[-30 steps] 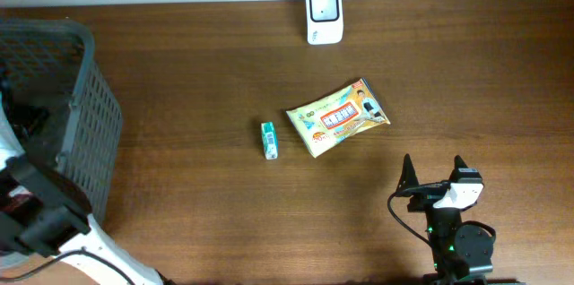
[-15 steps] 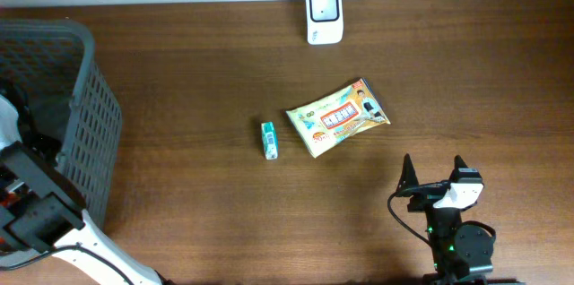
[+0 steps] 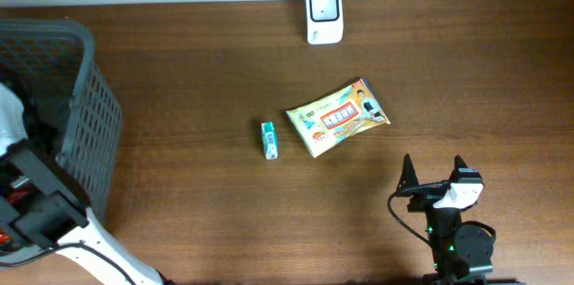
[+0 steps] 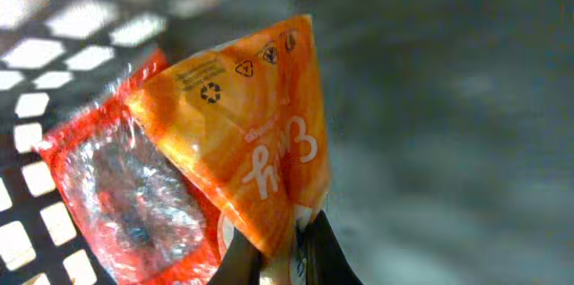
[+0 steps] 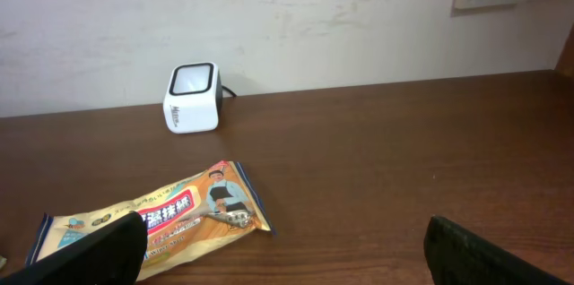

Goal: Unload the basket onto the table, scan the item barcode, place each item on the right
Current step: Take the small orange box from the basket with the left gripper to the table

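**Student:** Which bodies are the largest here?

**Tutor:** The brown table [image 3: 197, 204] bears everything. The grey mesh basket [image 3: 85, 124] stands far to the left of the right pincer [image 3: 433, 167], well apart from it. The left pincer [image 4: 285, 254] is inside that basket. The mesh openings show behind it in the left wrist view.

**Student:** How do the two pincers stand?

**Tutor:** The left pincer is closed on the lower corner of an orange pouch [image 4: 260, 133]. The pouch rises tilted above the fingertips. A red packet [image 4: 117, 195] with a clear window lies behind the pouch, to this pincer's left. Whether the two touch cannot be told. The right pincer is spread wide and grips nothing, near the table's front edge.

**Student:** And the smaller objects?

**Tutor:** A yellow snack packet [image 3: 338, 117] lies flat ahead of the right pincer, a little to its left and near it. The white barcode scanner [image 3: 324, 14] stands farther ahead, at the table's back edge, with its window turned toward that pincer. A small green box [image 3: 269, 140] lies left of the snack packet, on the pincer's left and apart from the packet.
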Controlling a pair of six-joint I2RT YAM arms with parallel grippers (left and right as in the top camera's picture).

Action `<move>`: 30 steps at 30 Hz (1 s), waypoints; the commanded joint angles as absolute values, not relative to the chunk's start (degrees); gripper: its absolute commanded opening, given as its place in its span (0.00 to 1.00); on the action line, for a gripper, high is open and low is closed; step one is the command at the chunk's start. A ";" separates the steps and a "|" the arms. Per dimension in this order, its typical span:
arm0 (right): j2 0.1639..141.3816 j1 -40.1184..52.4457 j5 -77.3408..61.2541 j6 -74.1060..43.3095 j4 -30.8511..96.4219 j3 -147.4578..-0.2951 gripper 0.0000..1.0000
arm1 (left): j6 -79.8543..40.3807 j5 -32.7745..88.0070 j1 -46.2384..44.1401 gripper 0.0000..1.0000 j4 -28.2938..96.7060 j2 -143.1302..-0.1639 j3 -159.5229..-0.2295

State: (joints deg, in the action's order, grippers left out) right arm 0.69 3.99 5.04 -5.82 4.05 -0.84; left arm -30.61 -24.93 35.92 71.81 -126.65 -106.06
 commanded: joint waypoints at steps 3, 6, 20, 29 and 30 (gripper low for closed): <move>0.36 3.68 5.15 -5.78 4.21 -0.32 0.99 | -29.87 -20.45 26.68 0.00 77.08 -116.84 -123.09; 0.36 3.68 5.15 -5.78 4.21 -0.32 0.98 | -29.87 -20.25 16.29 0.00 75.64 -106.06 -126.72; 0.36 3.68 5.15 -5.78 4.23 -0.32 0.98 | -29.87 -14.92 -36.07 0.00 72.51 -128.09 -126.58; 0.36 3.68 5.15 -5.78 4.23 -0.32 0.98 | -24.12 -13.37 -35.22 0.89 79.09 -135.15 -132.99; 0.36 3.68 5.15 -5.78 4.21 -0.32 0.98 | -24.12 -13.30 -34.28 0.89 83.24 -134.76 -138.80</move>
State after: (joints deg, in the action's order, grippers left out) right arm 0.69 3.99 5.04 -5.80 4.05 -0.84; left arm -26.26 -12.84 -35.73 78.41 -135.61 -129.32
